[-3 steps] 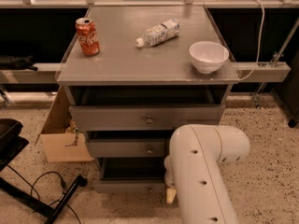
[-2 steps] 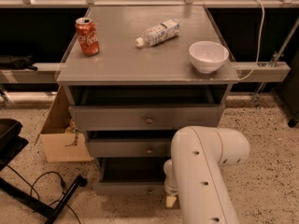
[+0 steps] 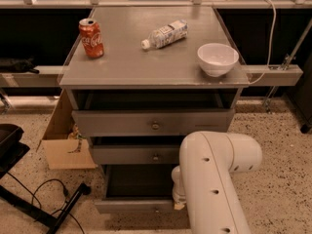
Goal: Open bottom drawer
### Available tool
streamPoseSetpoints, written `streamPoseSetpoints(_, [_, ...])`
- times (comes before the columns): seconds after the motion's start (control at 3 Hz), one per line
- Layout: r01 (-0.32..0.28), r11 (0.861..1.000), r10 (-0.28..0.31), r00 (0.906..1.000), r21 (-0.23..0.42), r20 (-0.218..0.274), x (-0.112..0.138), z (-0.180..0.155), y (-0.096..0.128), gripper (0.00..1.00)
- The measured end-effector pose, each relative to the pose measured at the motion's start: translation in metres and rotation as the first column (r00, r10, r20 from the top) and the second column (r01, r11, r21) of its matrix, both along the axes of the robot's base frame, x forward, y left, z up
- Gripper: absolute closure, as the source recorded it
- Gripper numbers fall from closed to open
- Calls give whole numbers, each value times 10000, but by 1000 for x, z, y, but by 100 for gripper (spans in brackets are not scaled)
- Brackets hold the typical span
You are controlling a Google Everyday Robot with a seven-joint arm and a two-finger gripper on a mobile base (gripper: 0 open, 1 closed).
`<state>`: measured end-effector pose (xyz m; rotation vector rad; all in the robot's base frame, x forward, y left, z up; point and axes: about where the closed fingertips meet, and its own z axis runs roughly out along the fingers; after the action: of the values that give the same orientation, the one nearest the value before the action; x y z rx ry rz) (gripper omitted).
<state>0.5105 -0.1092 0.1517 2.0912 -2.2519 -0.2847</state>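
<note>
Bottom drawer: lowest of three, pulled partly out. Gripper: apparently at its right front edge, mostly hidden behind arm; grip state cannot be told.

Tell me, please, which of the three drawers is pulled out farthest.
The bottom drawer: it shows by far the deepest dark inside. The gripper is at its front's right end.

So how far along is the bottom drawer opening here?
Looks mostly done: the bottom drawer stands pulled out, with its dark interior showing behind the front panel. In hand: the gripper is down at the right end of that front, largely hidden by the arm. Left: maybe a little more pull, then backing the arm away.
</note>
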Motion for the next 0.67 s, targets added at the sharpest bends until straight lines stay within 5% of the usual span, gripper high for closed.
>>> streamPoseSetpoints(0.67, [35, 9999, -28, 9992, 161, -403, -17, -1, -4, 100])
